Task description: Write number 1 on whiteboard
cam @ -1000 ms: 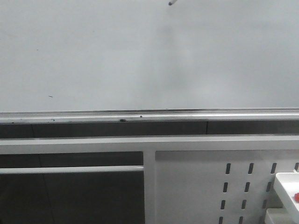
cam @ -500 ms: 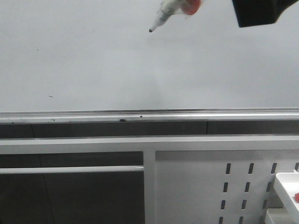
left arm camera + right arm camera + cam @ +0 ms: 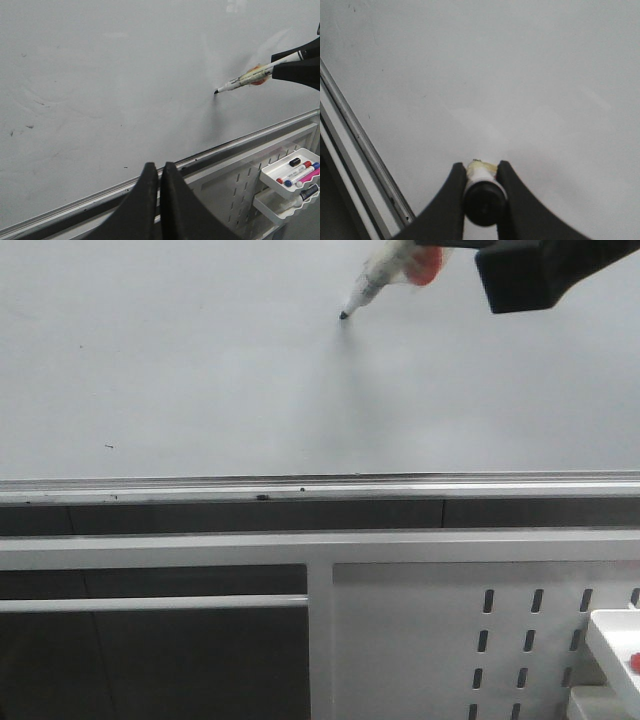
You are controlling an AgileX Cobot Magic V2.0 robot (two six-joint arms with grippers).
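Marker (image 3: 246, 79) tip on whiteboard (image 3: 110, 85) | trays (image 3: 290, 172): left wrist only

whiteboard (image 3: 180, 370): lg pale grey-white glossy board, upright, silver rail along lower edge | surface: few tiny dark specks, faint smudges | number 1: no stroke visible on board

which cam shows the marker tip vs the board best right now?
Left wrist view: the marker shows full length side-on, its black tip at the whiteboard, held in the right gripper. Front view catches the tip but crops the barrel. Right wrist view shows only the marker's rear cap; tip hidden.
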